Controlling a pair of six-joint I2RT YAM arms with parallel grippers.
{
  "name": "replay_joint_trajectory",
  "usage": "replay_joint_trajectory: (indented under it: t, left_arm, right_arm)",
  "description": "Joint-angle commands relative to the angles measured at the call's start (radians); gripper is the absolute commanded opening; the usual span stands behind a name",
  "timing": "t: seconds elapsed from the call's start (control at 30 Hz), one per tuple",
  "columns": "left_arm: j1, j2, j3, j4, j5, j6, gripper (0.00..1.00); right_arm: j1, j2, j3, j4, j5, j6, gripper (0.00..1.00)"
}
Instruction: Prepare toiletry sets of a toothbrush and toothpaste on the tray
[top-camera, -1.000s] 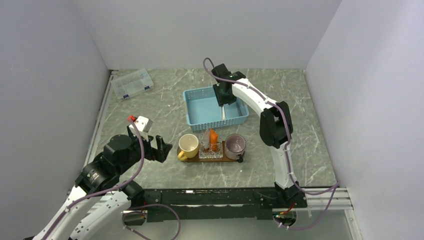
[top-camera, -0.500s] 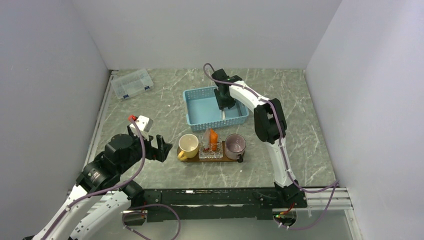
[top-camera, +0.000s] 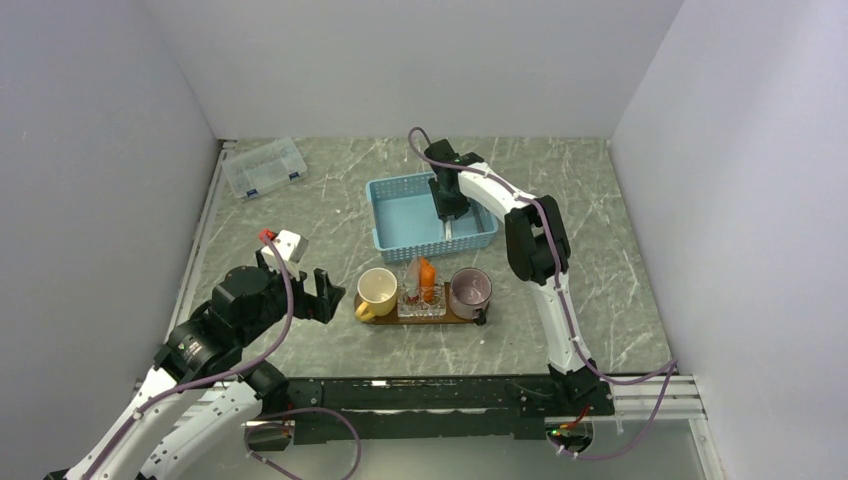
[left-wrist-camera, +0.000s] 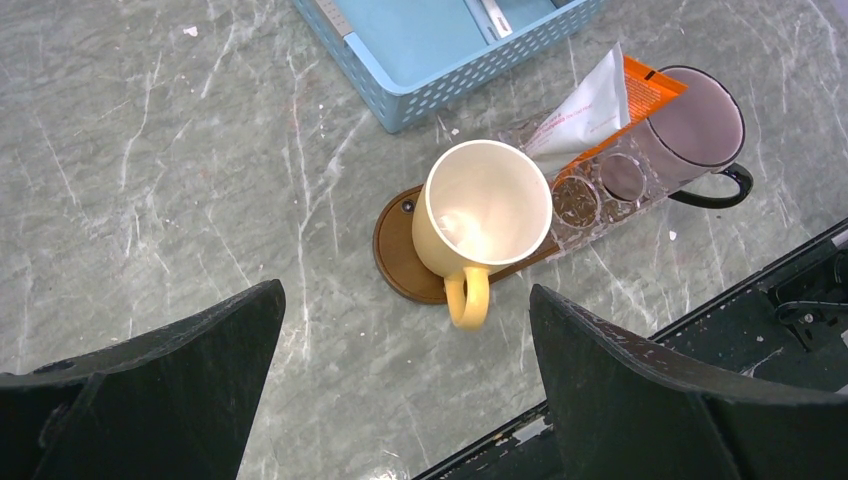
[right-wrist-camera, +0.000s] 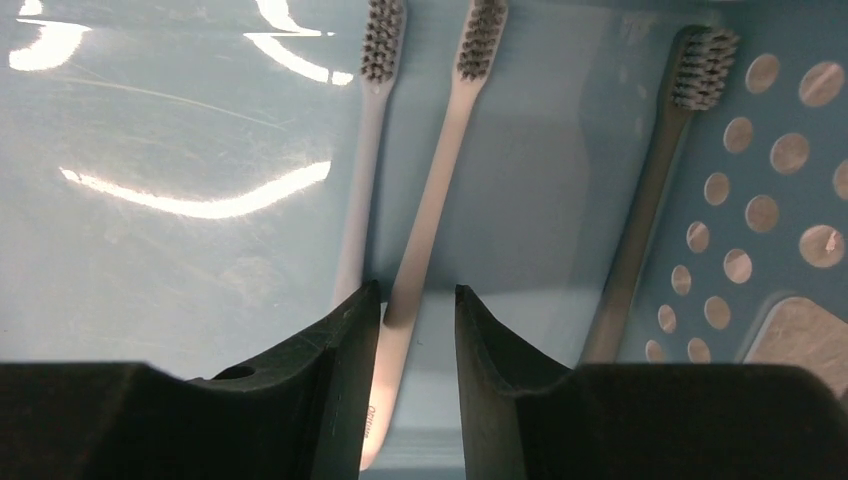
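Note:
The dark brown tray (top-camera: 363, 315) holds a yellow mug (top-camera: 377, 289), a clear holder (top-camera: 421, 304) with an orange toothpaste tube (top-camera: 426, 274), and a purple mug (top-camera: 470, 290). The tray also shows in the left wrist view (left-wrist-camera: 400, 270). My right gripper (top-camera: 448, 208) is down inside the light-blue basket (top-camera: 400, 215). Its jaws (right-wrist-camera: 417, 292) stand narrowly open astride a white toothbrush (right-wrist-camera: 440, 170), with a gap on the right side. Another white toothbrush (right-wrist-camera: 362, 170) and a grey one (right-wrist-camera: 650, 190) lie beside it. My left gripper (top-camera: 325, 293) is open and empty, left of the tray.
A clear plastic compartment box (top-camera: 264, 167) sits at the back left. The basket's perforated wall (right-wrist-camera: 770, 170) is just right of the grey toothbrush. The black front rail (left-wrist-camera: 780, 300) runs along the near edge of the table.
My right gripper has come down and slightly nearer inside the basket, onto the toothbrushes. The left arm has hardly moved.

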Motion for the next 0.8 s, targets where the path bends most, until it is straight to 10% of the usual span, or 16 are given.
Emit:
replay_joint_trajectory:
  t: [0.0, 0.4, 0.77]
  left_arm:
    - [0.001, 0.003, 0.013, 0.021, -0.019, 0.011, 0.99]
    - [0.000, 0.000, 0.012, 0.021, -0.016, 0.012, 0.99]
    - [0.001, 0.003, 0.013, 0.020, -0.023, 0.006, 0.99]
  right_arm:
    - [-0.004, 0.020, 0.031, 0.012, 0.026, 0.011, 0.34]
    - [-0.004, 0.018, 0.014, 0.002, 0.047, -0.004, 0.01]
    - [-0.006, -0.106, -0.004, 0.035, 0.034, 0.005, 0.00]
